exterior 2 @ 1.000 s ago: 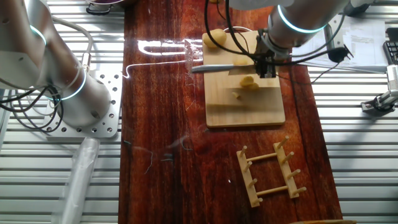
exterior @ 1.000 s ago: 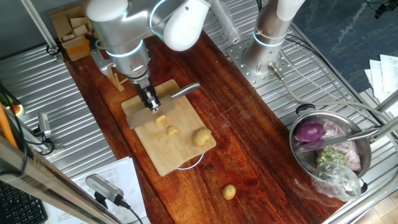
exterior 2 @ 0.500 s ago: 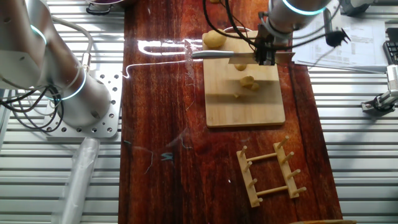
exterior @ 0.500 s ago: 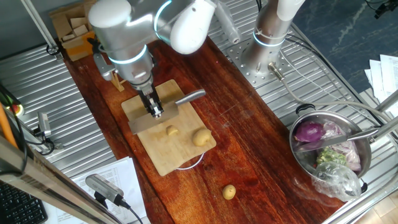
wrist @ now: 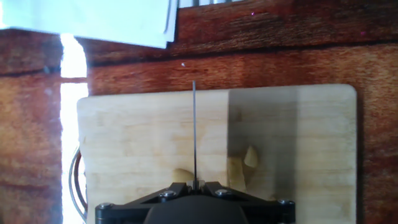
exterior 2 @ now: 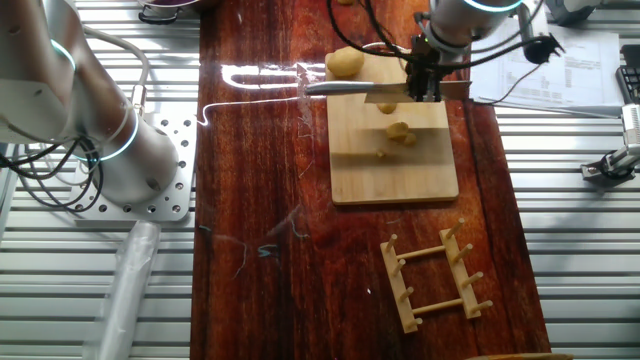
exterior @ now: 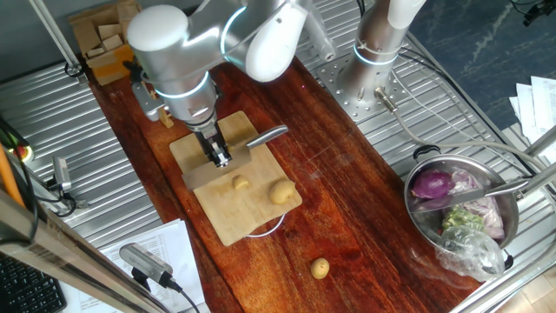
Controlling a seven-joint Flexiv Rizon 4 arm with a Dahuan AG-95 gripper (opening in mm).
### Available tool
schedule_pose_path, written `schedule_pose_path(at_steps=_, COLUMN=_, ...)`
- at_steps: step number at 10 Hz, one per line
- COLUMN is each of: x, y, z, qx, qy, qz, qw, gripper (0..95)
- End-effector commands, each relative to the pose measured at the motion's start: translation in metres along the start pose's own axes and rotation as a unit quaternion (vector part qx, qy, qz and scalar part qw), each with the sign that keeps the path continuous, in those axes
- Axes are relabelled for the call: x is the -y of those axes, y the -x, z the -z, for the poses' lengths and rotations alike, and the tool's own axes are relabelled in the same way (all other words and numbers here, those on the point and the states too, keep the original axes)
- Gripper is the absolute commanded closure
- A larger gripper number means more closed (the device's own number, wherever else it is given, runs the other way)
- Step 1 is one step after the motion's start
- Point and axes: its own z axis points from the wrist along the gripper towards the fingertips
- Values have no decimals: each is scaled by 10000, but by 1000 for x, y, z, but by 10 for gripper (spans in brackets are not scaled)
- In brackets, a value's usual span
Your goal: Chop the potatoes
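While jaws clamped the knife [exterior: 252, 139], gripper [exterior: 219, 157] hung over board [exterior: 248, 217]. Cut potato pcs [wrist: 239, 165] lay just right of blade; whole potato [exterior: 281, 191] at board's edge.

The near half of the cutting board [exterior 2: 395, 170] is bare wood, open from above. The far half is crowded: knife [exterior 2: 355, 89], cut potato pieces [exterior 2: 398, 131] and a whole potato [exterior 2: 346, 63]. A wooden rack [exterior 2: 432, 275] stands clear of the board
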Motion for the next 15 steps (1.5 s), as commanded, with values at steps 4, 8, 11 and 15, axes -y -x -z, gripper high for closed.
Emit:
schedule_pose_path(at_steps=4, x=-18, y=-12, z=-7, qx=28, qy=23, qz=-256, qw=9997, gripper=950)
schedule_pose_path(at_steps=8, x=-17, y=-19, z=-13, qx=89, qy=-18, qz=-331, qw=9994, gripper=950)
schedule_pose_path(at_steps=11, x=-17, y=-22, z=-16, qx=130, qy=-22, qz=-380, qw=9992, gripper=950)
schedule_pose_path(at_steps=15, x=-17, y=-20, z=-23, qx=170, qy=-28, qz=-374, qw=9992, gripper=950)
